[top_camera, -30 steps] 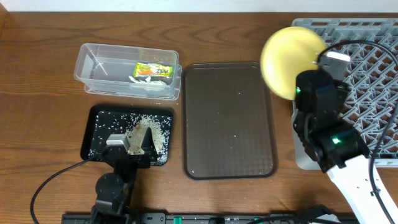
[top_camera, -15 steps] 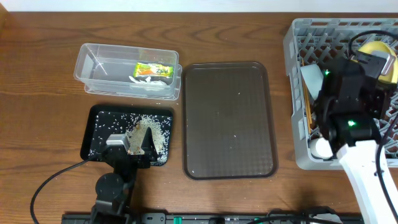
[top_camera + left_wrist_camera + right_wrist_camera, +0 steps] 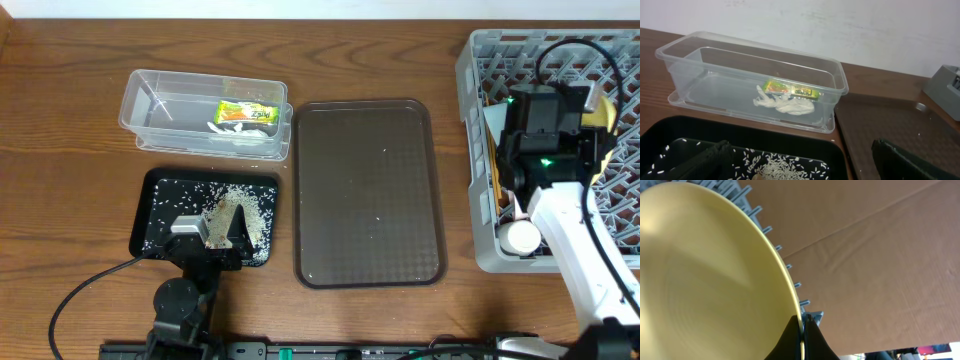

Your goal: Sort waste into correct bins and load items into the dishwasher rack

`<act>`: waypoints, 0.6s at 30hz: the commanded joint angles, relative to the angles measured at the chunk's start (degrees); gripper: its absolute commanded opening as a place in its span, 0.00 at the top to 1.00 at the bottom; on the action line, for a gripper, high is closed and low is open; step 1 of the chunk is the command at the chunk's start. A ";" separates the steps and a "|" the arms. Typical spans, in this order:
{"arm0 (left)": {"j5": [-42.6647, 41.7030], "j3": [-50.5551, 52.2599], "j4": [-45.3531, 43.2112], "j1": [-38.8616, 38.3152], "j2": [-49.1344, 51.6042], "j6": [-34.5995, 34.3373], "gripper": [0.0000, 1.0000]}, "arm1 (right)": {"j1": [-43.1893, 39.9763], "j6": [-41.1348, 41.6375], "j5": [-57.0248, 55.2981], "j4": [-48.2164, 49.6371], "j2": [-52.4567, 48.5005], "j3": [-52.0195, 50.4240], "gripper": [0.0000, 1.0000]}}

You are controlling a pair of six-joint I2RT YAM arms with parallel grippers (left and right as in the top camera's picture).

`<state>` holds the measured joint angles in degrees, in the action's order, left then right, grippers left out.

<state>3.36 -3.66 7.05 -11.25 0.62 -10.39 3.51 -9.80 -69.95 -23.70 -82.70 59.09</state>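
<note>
My right gripper (image 3: 801, 322) is shut on the rim of the round yellow plate (image 3: 705, 280) and holds it on edge among the tines of the grey dishwasher rack (image 3: 812, 316). In the overhead view only a sliver of the plate (image 3: 604, 112) shows past the right gripper (image 3: 588, 108), inside the rack (image 3: 478, 60). Chopsticks (image 3: 493, 180) and a white cup (image 3: 522, 237) lie in the rack's left side. My left gripper (image 3: 212, 232) is open and empty over the black tray (image 3: 160, 190), above the rice (image 3: 236, 210). The snack wrapper (image 3: 248, 113) lies in the clear tub (image 3: 160, 100).
The brown serving tray (image 3: 368, 190) lies between the bins and the rack, with a few rice grains on it. In the left wrist view the tub (image 3: 750, 60) also holds a crumpled white scrap (image 3: 782, 104) beside the wrapper (image 3: 790, 90).
My right arm carried the yellow plate from above the rack's left corner rightward and down into the rack, turning it on edge. The left arm has not moved.
</note>
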 commanded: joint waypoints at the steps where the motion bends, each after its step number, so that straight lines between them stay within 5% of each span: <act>1: 0.11 1.66 0.55 0.31 -0.39 0.94 0.09 | -1.07 -0.59 0.11 0.39 -1.97 0.15 0.99; 3: 0.11 1.66 0.55 0.31 -0.39 0.94 0.09 | -0.85 -0.59 1.62 0.37 -2.40 0.15 0.91; 10: 0.09 1.66 0.55 0.31 -0.39 0.94 0.09 | 2.91 -0.57 6.38 0.59 -2.25 0.15 0.32; 18: 0.11 1.66 0.55 0.31 -0.39 0.94 0.09 | 13.29 -0.55 8.94 2.45 2.73 0.15 0.15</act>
<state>3.36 -3.66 7.05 -11.25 0.62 -10.39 13.02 -10.85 -62.81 -21.58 -83.83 59.07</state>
